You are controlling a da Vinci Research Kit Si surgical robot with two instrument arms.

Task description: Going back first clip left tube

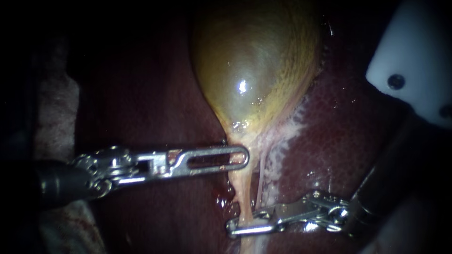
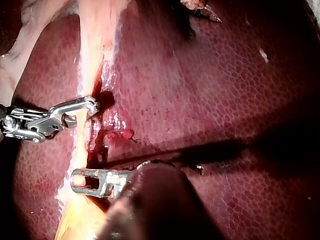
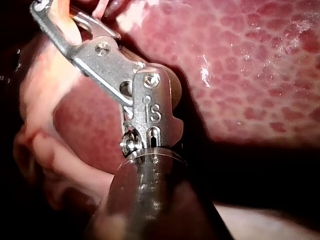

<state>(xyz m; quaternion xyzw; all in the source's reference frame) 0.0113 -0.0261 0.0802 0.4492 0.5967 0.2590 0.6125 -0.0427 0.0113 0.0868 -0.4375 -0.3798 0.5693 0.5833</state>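
Observation:
The yellow-green gallbladder (image 1: 254, 61) narrows downward into a pale left tube (image 1: 241, 195), with a thinner pink tube (image 1: 260, 181) beside it on the right. My left instrument (image 1: 242, 156) comes in from the left, and its slotted jaws are shut on the gallbladder's neck; the left wrist view shows them (image 2: 77, 181) across the same pale strand. My right instrument (image 1: 238, 226) comes in from the lower right. Its jaws straddle the left tube lower down with a gap between them, as the right wrist view (image 3: 50, 12) also shows. No clip can be made out.
Dark red liver (image 1: 339, 155) lies all around the tubes. A small bloody spot (image 1: 223, 193) sits left of the left tube. Pale gauze (image 1: 54, 117) lies at the far left. A white plastic part (image 1: 414, 61) with dark screws hangs at the upper right.

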